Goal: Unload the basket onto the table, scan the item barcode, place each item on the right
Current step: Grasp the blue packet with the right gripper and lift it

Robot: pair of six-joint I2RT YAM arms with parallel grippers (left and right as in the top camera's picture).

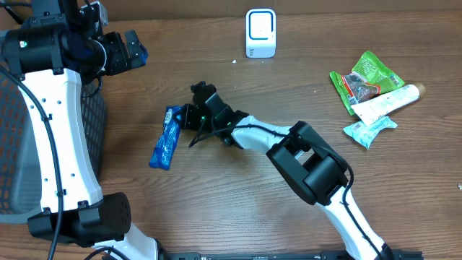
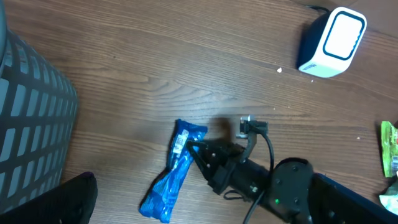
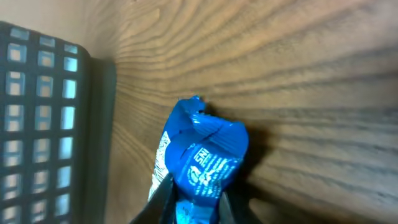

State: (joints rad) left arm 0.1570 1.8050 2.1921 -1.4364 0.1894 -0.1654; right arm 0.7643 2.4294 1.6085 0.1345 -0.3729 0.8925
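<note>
1. The blue packet (image 1: 167,137) appears to rest on the worktop (image 1: 303,79), at about 9 o'clock from its middle in the overhead view; it is near the dark basket (image 1: 14,144), with its length running roughly 12 to 6 o'clock.
2. The right tool (image 1: 185,118) meets the packet's upper end from the 3 o'clock side; the right wrist view shows the wrapper bunched between the fingers, so this tool is narrow and pinching the blue packet.
3. The left tool (image 1: 132,45) hangs at 11 o'clock, spread wide and holding nothing.
4. The step in hand reads as the pickup; the grip looks made and the lift not yet done.
5. The scanner (image 1: 260,33) stands at 12 o'clock, well apart from the packet; the next move likely calls for a lift, a carry toward 1 o'clock, and a wrist turn that faces the pale patch (image 2: 179,144), possibly the barcode, to the scanner's window; with a crumpled end pinched, the packet may dangle.
</note>
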